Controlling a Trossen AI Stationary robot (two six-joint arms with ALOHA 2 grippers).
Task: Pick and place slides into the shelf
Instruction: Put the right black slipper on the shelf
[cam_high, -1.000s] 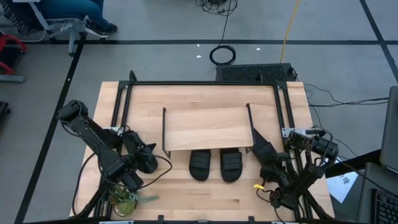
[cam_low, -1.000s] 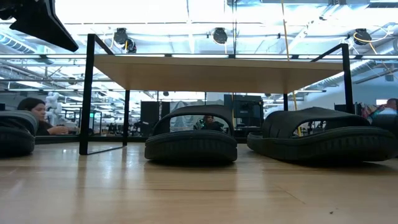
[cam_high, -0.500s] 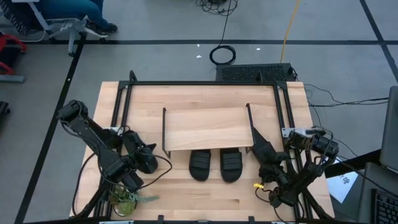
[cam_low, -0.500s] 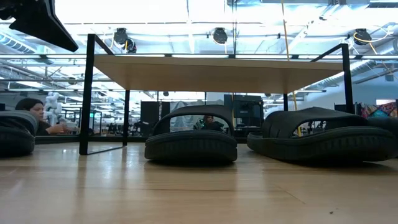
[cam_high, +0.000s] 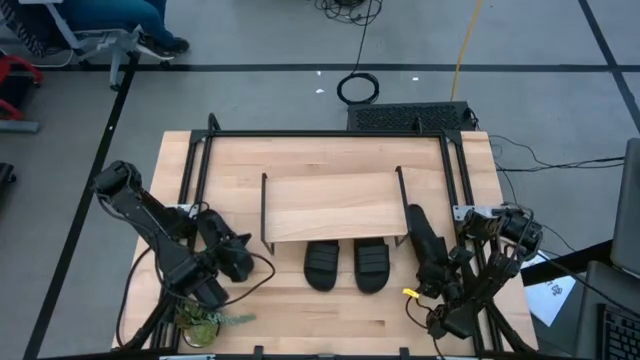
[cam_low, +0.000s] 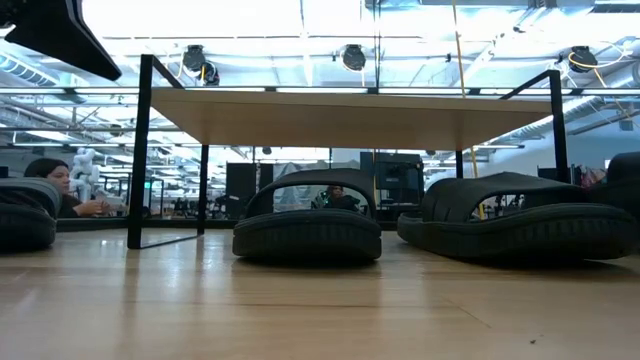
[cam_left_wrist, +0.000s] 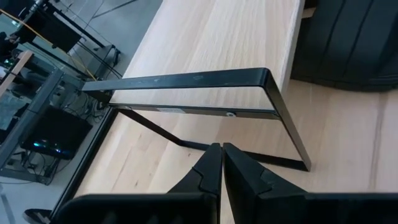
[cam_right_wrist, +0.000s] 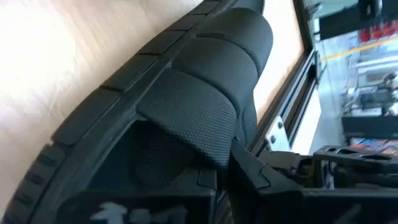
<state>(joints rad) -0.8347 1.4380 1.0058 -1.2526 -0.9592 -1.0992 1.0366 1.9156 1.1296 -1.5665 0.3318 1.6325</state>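
The shelf (cam_high: 330, 205) stands mid-table on thin black legs, with a light wood top. Two black slides (cam_high: 322, 265) (cam_high: 371, 266) lie on the table at its near edge, their far ends under the plank. A third slide (cam_high: 420, 238) lies at the shelf's right end, with my right gripper (cam_high: 438, 280) shut on it. In the low view a fourth slide (cam_low: 25, 212) rests on its sole at the left. My left gripper (cam_left_wrist: 221, 155) is shut on nothing and points at the shelf's left leg (cam_left_wrist: 286, 118). My right gripper holds the slide by its side next to the ribbed strap (cam_right_wrist: 205, 134), toward the slide's near end. One finger (cam_right_wrist: 252, 171) lies on the outside; the gripper's own body hides the other. The fingers come low from the near right. The slide is tilted on its edge.
A black frame (cam_high: 325, 135) runs round the tabletop. A green-and-yellow thing (cam_high: 205, 322) lies by the near left corner. A person sits in the room behind the table (cam_low: 50, 180). Bare wood lies near the front edge (cam_high: 330, 320).
My right gripper has shut on the slide at the shelf's right end. That slide has turned: its near end has swung toward the near edge, it looks narrower from above, and a dark part of it now shows at the right edge of the low view.
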